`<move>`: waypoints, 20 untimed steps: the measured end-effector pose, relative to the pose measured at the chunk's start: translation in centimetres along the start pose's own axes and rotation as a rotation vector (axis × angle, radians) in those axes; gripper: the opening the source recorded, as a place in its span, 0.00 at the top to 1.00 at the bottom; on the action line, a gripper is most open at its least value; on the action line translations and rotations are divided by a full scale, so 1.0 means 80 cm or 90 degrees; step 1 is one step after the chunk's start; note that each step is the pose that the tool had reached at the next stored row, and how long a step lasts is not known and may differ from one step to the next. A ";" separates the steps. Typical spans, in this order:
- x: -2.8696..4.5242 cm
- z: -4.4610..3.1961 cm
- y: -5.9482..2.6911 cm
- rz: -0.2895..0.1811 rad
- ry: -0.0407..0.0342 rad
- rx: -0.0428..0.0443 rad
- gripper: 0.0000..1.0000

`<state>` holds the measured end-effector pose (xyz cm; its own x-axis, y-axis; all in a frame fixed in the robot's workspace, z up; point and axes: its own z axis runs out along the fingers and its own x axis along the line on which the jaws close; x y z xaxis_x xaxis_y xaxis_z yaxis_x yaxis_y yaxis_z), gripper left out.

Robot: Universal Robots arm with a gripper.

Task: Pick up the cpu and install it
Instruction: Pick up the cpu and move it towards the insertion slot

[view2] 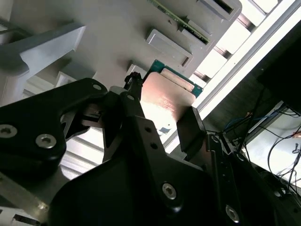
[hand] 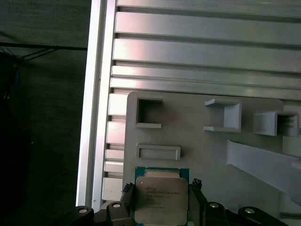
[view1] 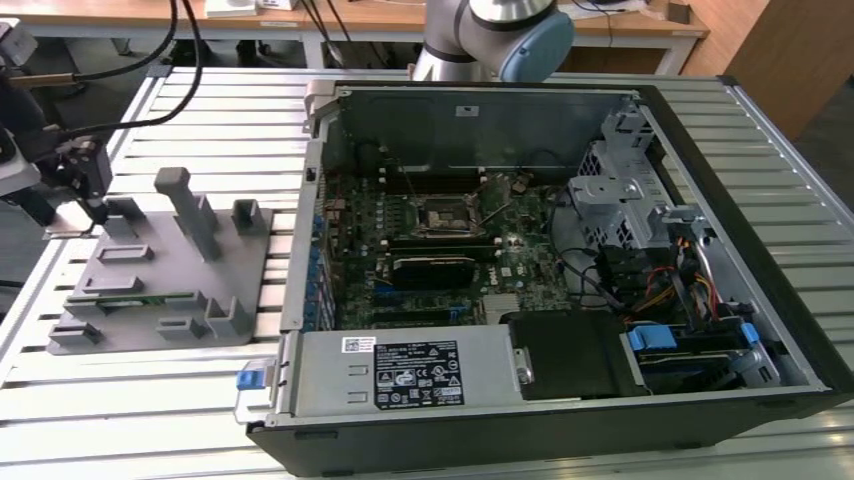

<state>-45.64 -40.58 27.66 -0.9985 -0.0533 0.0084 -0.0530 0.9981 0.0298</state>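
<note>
The cpu (hand: 161, 197), a flat square chip with a silver top and a thin green edge, sits between my gripper's (hand: 161, 195) two black fingers. In both wrist views a finger (hand: 128, 192) lies against each of its opposite edges, so the gripper is shut on it. In the second wrist view the cpu (view2: 167, 96) hangs over the grey fixture plate (view2: 108, 33), lifted off it. In the exterior view my gripper (view1: 88, 205) stands over the plate's (view1: 160, 270) far corner, at the exterior view's left. The motherboard socket (view1: 441, 213) lies inside the open computer case.
The grey plate carries raised posts (view1: 187, 205) and slots, and a green memory stick (view1: 140, 296) lies in one of them. The open computer case (view1: 561, 260) with cables and drive bays stands to the plate's right in the exterior view. Cables (view1: 134, 90) hang behind my gripper.
</note>
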 end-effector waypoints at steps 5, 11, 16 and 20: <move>0.0001 -0.0165 0.001 0.000 0.0000 0.0000 0.45; 0.0003 -0.0381 0.002 0.000 0.0000 0.0000 0.45; 0.0004 -0.0553 0.003 0.000 0.0000 0.0000 0.45; 0.0005 -0.0689 0.005 0.000 0.0001 0.0001 0.45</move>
<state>-45.64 -40.36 33.18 -0.9985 -0.0533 0.0085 -0.0530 0.9982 0.0297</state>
